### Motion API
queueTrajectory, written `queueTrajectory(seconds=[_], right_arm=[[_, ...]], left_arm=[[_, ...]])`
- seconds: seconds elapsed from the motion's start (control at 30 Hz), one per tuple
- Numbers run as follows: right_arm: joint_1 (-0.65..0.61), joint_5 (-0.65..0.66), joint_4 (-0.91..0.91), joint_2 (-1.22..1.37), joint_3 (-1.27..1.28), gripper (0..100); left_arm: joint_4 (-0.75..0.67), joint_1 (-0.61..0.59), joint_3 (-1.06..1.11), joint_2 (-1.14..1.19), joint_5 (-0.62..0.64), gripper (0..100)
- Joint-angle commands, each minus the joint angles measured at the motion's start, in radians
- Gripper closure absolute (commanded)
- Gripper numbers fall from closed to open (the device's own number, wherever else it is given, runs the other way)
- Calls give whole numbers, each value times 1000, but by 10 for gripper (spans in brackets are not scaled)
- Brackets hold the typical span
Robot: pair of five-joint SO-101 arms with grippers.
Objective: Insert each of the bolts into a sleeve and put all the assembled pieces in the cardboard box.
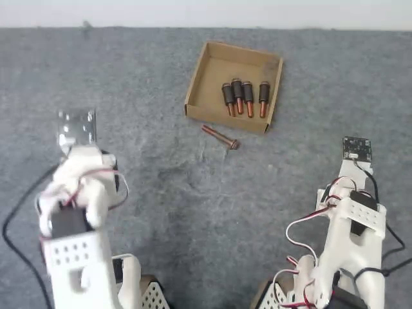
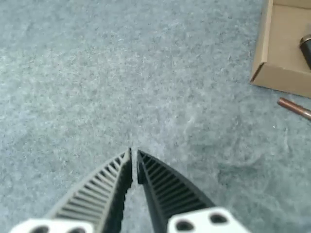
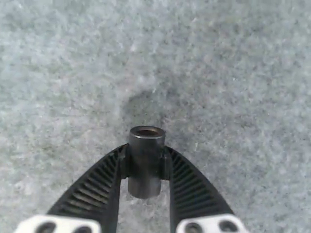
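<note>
Four assembled pieces (image 1: 244, 98) sit in the cardboard box (image 1: 212, 61); one bolt (image 1: 219, 136) lies just outside. Right tool (image 3: 144, 153) pinches a sleeve (image 3: 145, 174), bore exposed, likely for insertion; left tool (image 2: 134, 154) pressed together.

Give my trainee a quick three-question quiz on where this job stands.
1. How many assembled pieces lie in the box?
2. True or false: the left tool holds the loose bolt.
3. What does the right tool grip? A) a sleeve B) a bolt C) nothing

Key
1. Four.
2. False: it is shut on nothing, and the bolt lies on the carpet just outside the box.
3. A.
</note>
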Motion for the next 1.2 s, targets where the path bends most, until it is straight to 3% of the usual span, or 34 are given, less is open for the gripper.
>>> queueTrajectory(seconds=[0.0,0.17,0.47,0.57,0.8,1.17], right_arm=[[8,25,-15,-44,-8,990],[8,25,-33,-44,-3,990],[8,25,-36,-44,2,990],[8,25,-39,-44,3,990],[8,25,-53,-44,6,990],[8,25,-54,-44,6,990]], left_arm=[[0,34,-189,244,-32,988],[-2,187,-243,417,-219,988],[6,465,-242,608,-779,986],[20,520,-252,677,-898,940],[41,560,-503,948,-974,843],[334,583,-1228,1501,-987,842]])
